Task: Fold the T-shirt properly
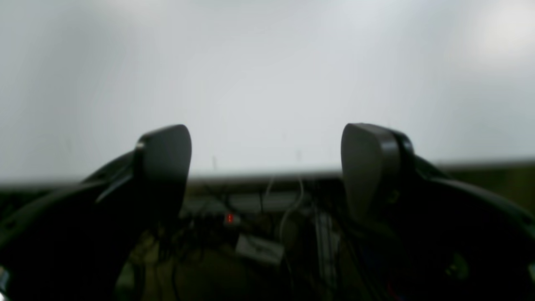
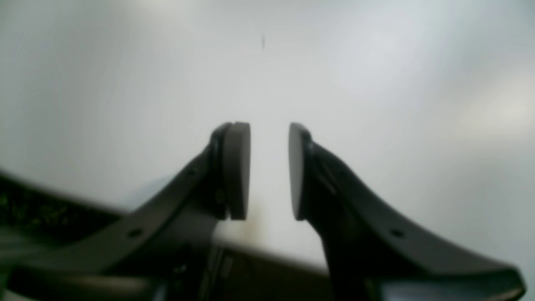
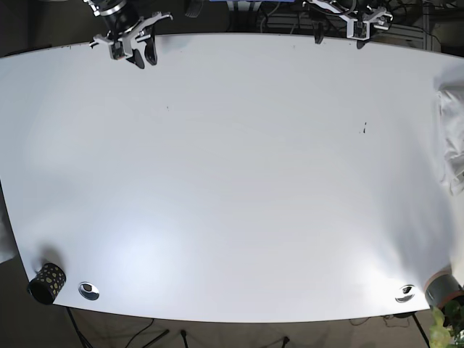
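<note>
My left tool point(image 1: 266, 167) hangs over the far edge of the white table point(image 3: 232, 181), its two dark fingers point(image 1: 167, 163) spread wide with nothing between them. Through the gap, the left wrist view shows the table's pale top above and its edge running across, with a blurred tangle of cables point(image 1: 288, 209) and a small red light point(image 1: 229, 218) beyond that edge. In the base view this tool point(image 3: 338, 34) sits at the table's far edge, toward the side where the T-shirt lies.

My right tool point(image 2: 269, 171) is held with its flat pads point(image 2: 236, 167) facing each other across a narrow gap; they do not touch and they grip nothing. Behind them is only the blurred white table top, with a dark strip at the table's edge below. In the base view this tool point(image 3: 141, 52) hovers over the table's far edge, well apart from the left tool.

The T-shirt point(image 3: 451, 134) is white and lies bunched at the table's side edge, partly cut off by the frame, well apart from both tools. How it is folded I cannot tell.

At the table's near edge stand a dark spotted cup point(image 3: 47, 283) at one corner and a grey cup point(image 3: 444, 288) at the other, each with a round metal grommet point(image 3: 88, 291) just beside it.
</note>
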### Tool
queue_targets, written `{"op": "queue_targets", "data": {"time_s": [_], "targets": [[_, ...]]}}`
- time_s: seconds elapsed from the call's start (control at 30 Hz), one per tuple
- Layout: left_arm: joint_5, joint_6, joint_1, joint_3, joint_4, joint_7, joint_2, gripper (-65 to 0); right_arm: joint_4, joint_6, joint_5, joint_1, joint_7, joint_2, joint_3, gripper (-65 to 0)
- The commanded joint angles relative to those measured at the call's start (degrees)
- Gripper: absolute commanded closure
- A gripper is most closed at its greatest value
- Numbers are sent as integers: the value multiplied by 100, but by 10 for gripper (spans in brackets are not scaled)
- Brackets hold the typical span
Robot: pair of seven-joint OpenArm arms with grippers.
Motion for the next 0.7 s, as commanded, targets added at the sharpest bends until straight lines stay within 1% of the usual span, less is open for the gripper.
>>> {"op": "queue_targets", "data": {"time_s": [0.0, 0.17, 0.33, 0.5, 0.67], "targets": [[-64, 1, 370, -28, 163, -146, 118, -518, 262, 17, 68, -405, 149, 20, 25, -146], [-55, 1, 757, -28, 137, -146, 136, -518, 288, 17, 68, -1081, 149, 20, 8, -146], [-55, 1, 783, -63, -390, -146, 83, -518, -81, 17, 68, -1468, 149, -15, -124, -146], [-55, -34, 564, -98, -1146, -146, 4, -518, -767, 17, 68, -1442, 149, 3, -396, -146], [-55, -26, 80, -142, -1973, -146, 13, -518, -1637, 17, 42, -1064, 149, -15, -739, -146]]}}
